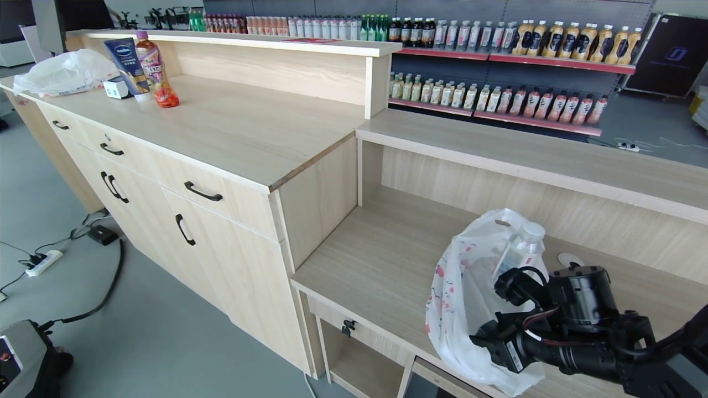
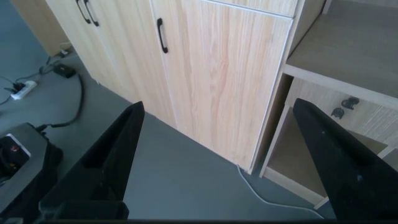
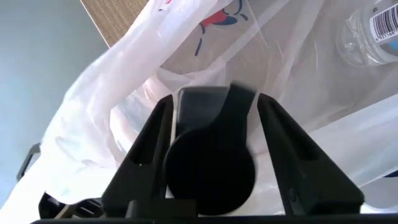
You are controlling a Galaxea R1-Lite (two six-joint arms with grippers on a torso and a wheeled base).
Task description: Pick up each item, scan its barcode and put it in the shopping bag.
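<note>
A white translucent shopping bag (image 1: 459, 298) with red prints stands open on the low counter (image 1: 381, 260). A clear water bottle (image 1: 520, 251) with a white cap stands upright inside it. My right gripper (image 1: 498, 315) hovers at the bag's near right side, over its mouth. In the right wrist view the right gripper (image 3: 214, 102) is opening around a black scanner-like object (image 3: 211, 162), with the bag (image 3: 93, 124) and the bottle (image 3: 370, 31) just beyond. My left gripper (image 2: 217, 162) hangs open with nothing in it, high over the grey floor before the cabinet doors.
On the high counter (image 1: 232, 127) at the far left stand a blue tube (image 1: 128, 61), a pink drink bottle (image 1: 155, 69), a small white box (image 1: 116, 87) and a crumpled white bag (image 1: 63, 72). Shelves of bottles (image 1: 498, 66) line the back. Cables and a power strip (image 1: 44, 262) lie on the floor.
</note>
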